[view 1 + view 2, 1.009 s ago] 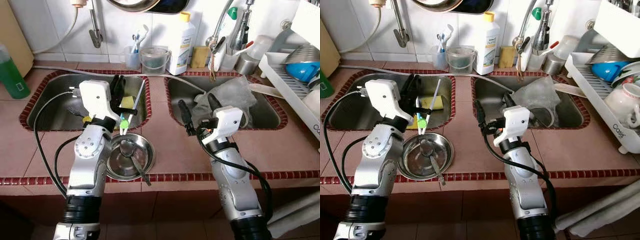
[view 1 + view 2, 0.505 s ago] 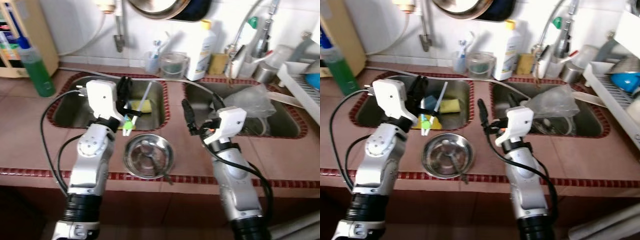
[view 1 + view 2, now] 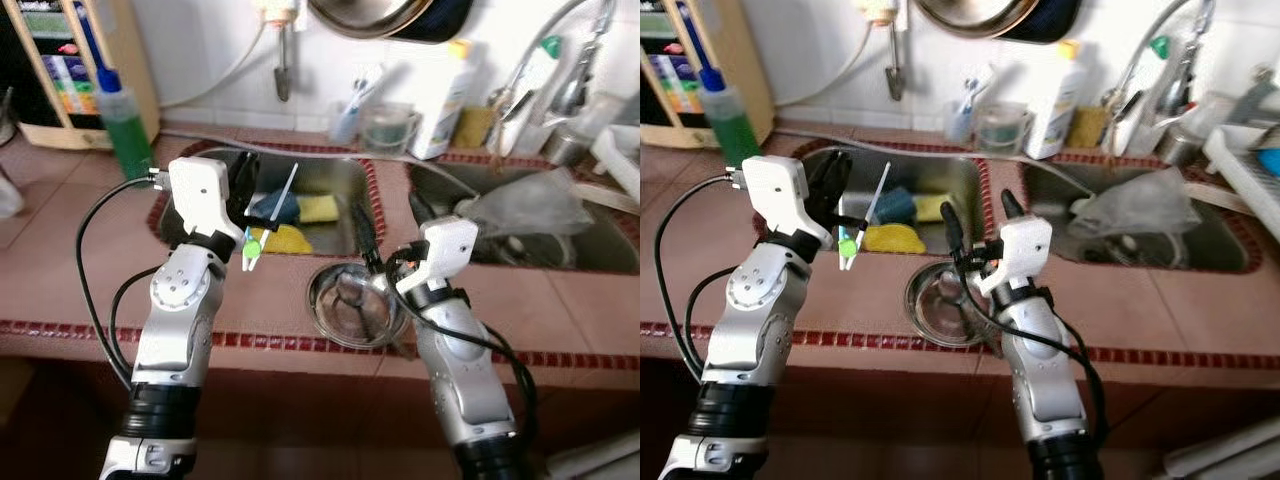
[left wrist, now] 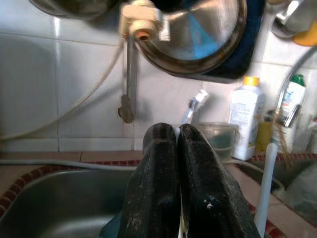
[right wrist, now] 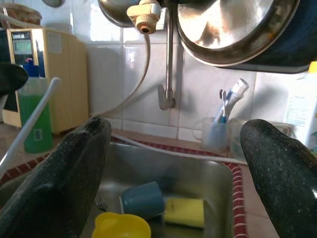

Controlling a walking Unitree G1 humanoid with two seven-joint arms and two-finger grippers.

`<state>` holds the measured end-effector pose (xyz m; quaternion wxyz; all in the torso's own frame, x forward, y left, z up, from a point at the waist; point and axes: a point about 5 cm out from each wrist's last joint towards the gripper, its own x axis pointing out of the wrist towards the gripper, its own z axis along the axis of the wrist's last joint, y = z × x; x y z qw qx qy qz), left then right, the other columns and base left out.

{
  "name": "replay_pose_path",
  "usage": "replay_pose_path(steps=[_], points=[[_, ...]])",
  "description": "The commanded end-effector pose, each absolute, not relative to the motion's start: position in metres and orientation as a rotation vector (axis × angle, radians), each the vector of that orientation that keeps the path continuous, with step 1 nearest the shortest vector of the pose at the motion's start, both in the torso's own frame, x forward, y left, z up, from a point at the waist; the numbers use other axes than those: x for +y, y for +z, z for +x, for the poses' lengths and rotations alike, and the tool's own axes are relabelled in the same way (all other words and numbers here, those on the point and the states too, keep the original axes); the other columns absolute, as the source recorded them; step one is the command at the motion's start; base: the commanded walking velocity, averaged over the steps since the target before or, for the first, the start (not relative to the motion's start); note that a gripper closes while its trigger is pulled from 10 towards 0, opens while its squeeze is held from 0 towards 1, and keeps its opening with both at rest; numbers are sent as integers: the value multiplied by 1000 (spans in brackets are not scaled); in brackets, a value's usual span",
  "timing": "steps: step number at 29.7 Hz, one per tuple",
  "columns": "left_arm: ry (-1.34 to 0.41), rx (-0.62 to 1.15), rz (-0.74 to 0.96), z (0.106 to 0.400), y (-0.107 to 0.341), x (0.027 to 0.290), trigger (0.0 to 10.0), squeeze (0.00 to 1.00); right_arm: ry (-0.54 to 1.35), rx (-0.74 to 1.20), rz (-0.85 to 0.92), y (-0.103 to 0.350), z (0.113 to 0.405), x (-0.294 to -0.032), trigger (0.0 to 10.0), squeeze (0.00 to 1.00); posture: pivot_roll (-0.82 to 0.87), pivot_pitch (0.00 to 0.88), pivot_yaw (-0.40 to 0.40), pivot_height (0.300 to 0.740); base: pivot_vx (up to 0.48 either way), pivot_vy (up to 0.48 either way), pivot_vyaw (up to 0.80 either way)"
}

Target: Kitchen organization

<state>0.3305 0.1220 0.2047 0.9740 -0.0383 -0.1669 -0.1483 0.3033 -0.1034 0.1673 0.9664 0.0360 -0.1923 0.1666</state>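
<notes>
My left gripper (image 3: 242, 190) is shut on a thin white stick with a green end (image 3: 253, 248), held above the front rim of the left sink (image 3: 200, 160). In the left wrist view its fingertips (image 4: 163, 136) are pressed together, and the white stick (image 4: 265, 188) runs beside them. My right gripper (image 3: 980, 215) is open with nothing between its fingers, above a steel bowl (image 3: 325, 325) on the tiled counter between the two sinks. A blue cup (image 5: 142, 200), a yellow sponge (image 5: 184, 210) and a yellow dish (image 5: 121, 225) lie in the left sink.
A green bottle (image 3: 128, 135) stands at the back left beside a cream-coloured machine. A cup of toothbrushes (image 3: 350, 115), a clear tub and a white bottle (image 3: 445, 75) line the wall. A crumpled plastic bag (image 3: 530, 200) fills the right sink. Pans hang overhead.
The whole view has swung left along the counter. Both arms now sit further left: the right gripper is over the steel bowl, the left one over the left sink, still holding the stick.
</notes>
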Motion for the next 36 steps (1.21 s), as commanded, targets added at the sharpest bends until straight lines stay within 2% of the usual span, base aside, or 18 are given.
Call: replay_pose_path(steps=[1,5,36], points=[[-316,-339,-72,331,207,119,10000,0,324,-386,75,166,303,-107,10000,0,-23,6,-7,740,0,368,0],[-314,-336,-66,331,207,119,10000,0,326,-389,74,166,304,-106,10000,0,-23,4,-8,740,0,315,0],[-372,-272,-7,325,188,110,10000,0,355,-383,71,164,302,-103,10000,0,-20,0,-14,740,0,0,0]])
